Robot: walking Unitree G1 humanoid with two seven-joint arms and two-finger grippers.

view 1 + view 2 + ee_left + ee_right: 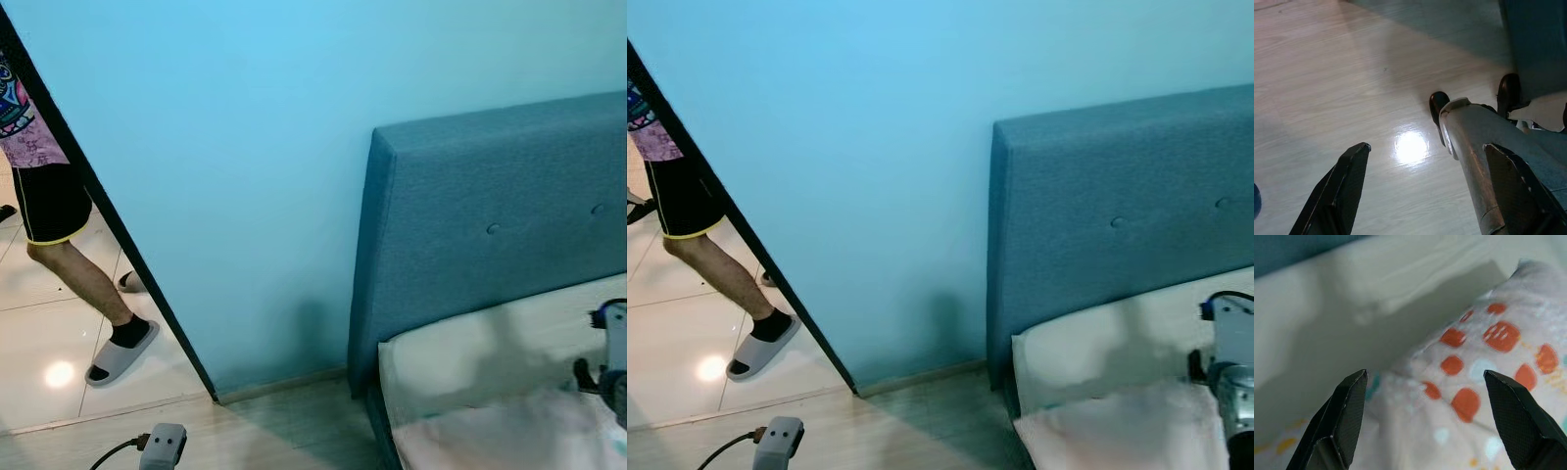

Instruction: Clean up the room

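Bedding is what the right gripper (1422, 421) seems to be after: a pale spotted cloth (1474, 382), printed with orange and light blue dots, lies rumpled on the mattress (470, 352) near the head end of the bed, just below the blue headboard (500, 215). The gripper's two black fingers (1339, 418) are spread wide with nothing between them, poised just above a raised fold of the cloth. The left gripper (1425, 196) hangs low over the wooden floor (1327, 73), its fingers likewise spread and empty.

The likely trouble is a poor grab. The fabric is soft and bunched, so closing from this height could pinch only a thin ridge that slips out, or catch the sheet beneath along with it and drag the whole layer. A pull toward the mattress edge could also spill the cloth onto the floor.

A person (59, 225) stands in the doorway on the tiled floor, in shorts, dark socks and grey slippers (122, 352), close enough to matter if the robot turns or steps.

Much is cut off: most of the bed lies beyond the picture's edge, the cloth's full extent cannot be judged, and the person is half hidden by the wall (245, 147).
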